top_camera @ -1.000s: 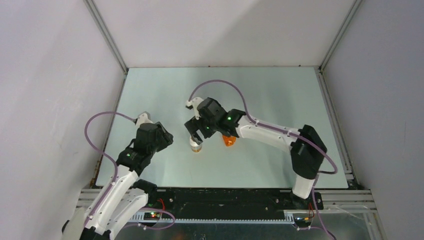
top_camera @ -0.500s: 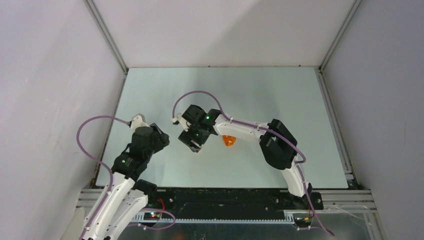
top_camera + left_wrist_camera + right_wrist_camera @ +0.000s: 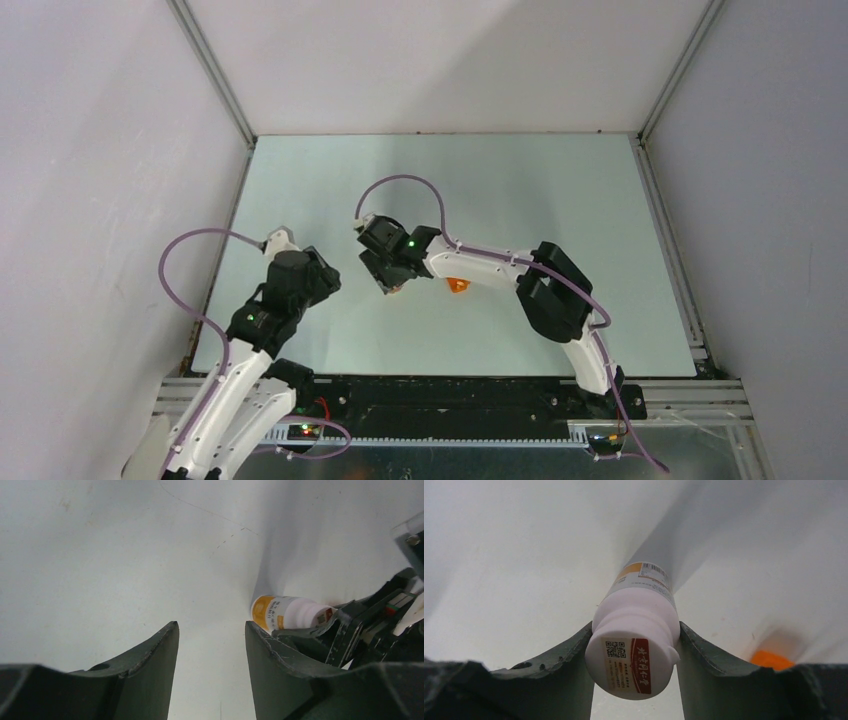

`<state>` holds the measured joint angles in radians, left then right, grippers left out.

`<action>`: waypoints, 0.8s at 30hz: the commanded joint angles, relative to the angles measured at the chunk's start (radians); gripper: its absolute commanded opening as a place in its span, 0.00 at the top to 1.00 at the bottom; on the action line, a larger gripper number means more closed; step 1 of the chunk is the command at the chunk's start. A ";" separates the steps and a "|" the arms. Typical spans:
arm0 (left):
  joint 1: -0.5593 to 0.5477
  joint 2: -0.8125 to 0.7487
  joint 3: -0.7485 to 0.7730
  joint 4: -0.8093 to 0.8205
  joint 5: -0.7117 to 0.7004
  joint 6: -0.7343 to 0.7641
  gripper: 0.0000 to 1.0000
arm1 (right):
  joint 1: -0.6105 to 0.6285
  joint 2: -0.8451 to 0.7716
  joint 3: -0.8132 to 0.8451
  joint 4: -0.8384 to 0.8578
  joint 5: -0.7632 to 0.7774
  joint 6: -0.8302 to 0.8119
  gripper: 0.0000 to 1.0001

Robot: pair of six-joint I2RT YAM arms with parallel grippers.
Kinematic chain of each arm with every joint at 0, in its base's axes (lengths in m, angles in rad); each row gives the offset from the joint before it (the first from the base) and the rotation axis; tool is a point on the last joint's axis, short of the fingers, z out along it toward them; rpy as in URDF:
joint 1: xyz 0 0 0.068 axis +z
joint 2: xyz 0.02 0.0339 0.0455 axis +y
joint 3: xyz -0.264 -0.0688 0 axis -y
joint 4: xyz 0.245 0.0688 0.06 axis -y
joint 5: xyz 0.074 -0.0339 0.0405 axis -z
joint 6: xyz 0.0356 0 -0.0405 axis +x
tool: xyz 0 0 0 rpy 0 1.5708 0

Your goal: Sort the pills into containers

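I've got the right end effector clamped on the bottle. The cap faces the wrist and the long axis runs straight ahead. The cup sits just to its right. The left end effector gapes empty, with the bottle ahead-right.

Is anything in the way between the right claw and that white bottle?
Nothing visible. The white bottle sits inside the right claw, with both fingers pressed against its neck.

QR code on pill bottle cap
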<state>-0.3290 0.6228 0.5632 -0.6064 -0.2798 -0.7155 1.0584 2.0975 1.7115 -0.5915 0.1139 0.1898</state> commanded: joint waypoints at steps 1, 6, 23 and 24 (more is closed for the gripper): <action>0.008 0.012 0.028 0.059 0.017 0.005 0.43 | 0.007 -0.045 0.098 -0.123 0.302 0.386 0.61; 0.008 0.010 0.018 0.099 0.037 0.003 0.43 | 0.000 -0.016 0.148 -0.258 0.357 0.681 0.58; 0.008 0.004 0.018 0.133 0.045 0.018 0.42 | -0.013 0.010 0.175 -0.272 0.314 0.710 0.01; 0.008 0.003 0.021 0.127 0.041 0.022 0.42 | -0.016 -0.002 0.173 -0.265 0.275 0.685 0.01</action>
<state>-0.3283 0.6281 0.5632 -0.5018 -0.2291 -0.7139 1.0546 2.1288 1.8351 -0.8631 0.4366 0.9375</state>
